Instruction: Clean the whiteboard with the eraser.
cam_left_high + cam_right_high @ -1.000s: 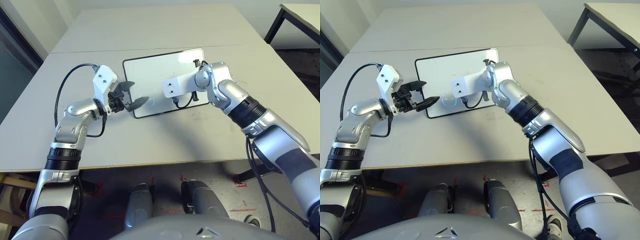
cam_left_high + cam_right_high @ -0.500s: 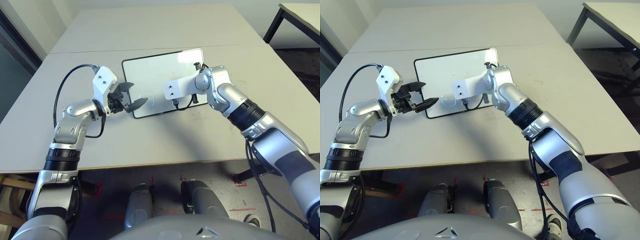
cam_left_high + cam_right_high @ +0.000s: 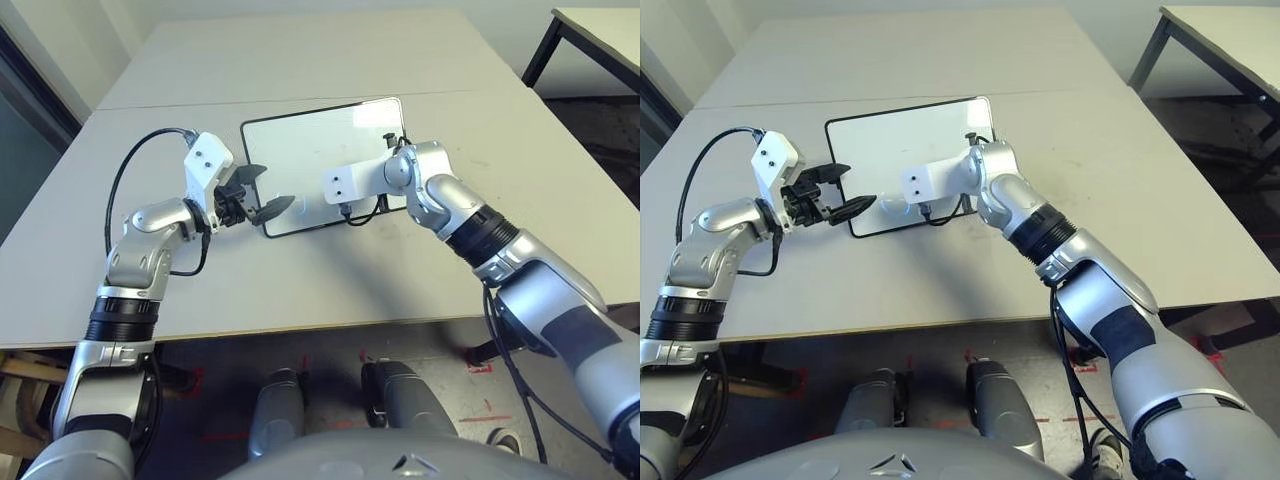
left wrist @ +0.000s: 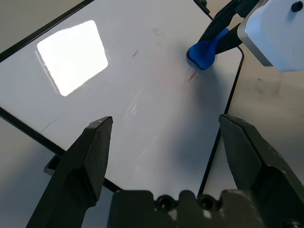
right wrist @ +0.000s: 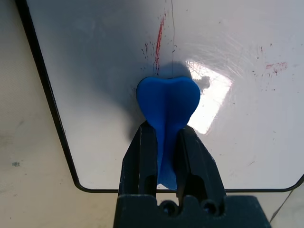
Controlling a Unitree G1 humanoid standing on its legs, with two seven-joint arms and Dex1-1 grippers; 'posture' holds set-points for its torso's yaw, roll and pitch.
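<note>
Whiteboard (image 5: pixel 118 57) edges beyond frame

Glossy whiteboard (image 5: pixel 228 118), matt blue eraser (image 5: pixel 167 107), matt black plastic-looking fingers (image 5: pixel 142 159).

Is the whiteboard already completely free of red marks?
No: in the right wrist view a red streak remains on the whiteboard just beyond the eraser, with fainter red specks nearby.

Both hands crowd the whiteboard's (image 3: pixel 320 150) near edge; the table (image 3: pixel 300 60) beyond lies bare.
</note>
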